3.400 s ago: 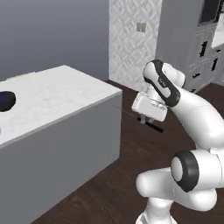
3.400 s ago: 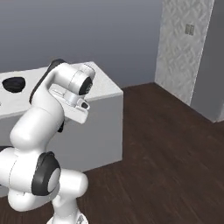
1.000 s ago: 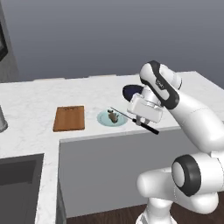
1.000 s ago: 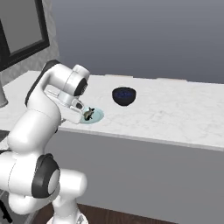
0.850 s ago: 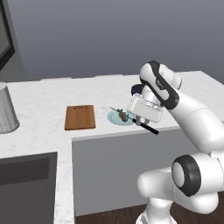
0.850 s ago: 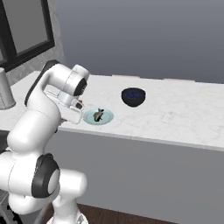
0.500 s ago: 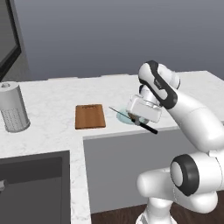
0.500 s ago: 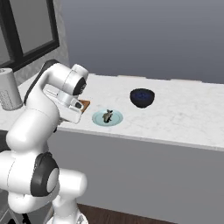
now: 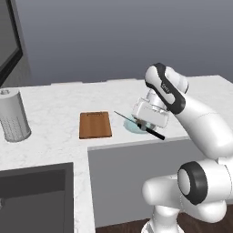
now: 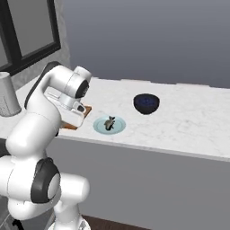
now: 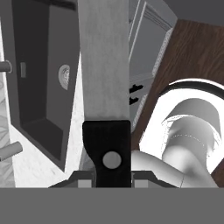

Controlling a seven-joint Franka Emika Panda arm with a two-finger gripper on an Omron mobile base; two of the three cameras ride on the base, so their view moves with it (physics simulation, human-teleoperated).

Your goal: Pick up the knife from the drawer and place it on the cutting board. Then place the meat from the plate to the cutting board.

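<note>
On the white counter [image 9: 54,113], the cutting board [image 9: 95,124] lies left of the plate [image 10: 109,125] bearing the meat [image 10: 109,122]. The knife [image 9: 139,125] is clenched in the pincer [image 9: 146,126] above the counter's front edge; a short release would not land it on the plate.

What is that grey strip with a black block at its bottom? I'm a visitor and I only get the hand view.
Observer: That's a slim black-handled, grey-bladed knife, clamped in the gripper above the white counter's front edge.
Operator: Where is it pointing?
Observer: Its tip points toward a small reddish-brown wooden cutting board and stops short of it.
Operator: Where's the meat?
Observer: The small brown lump of meat lies on a round pale blue-green plate beside the board.
</note>
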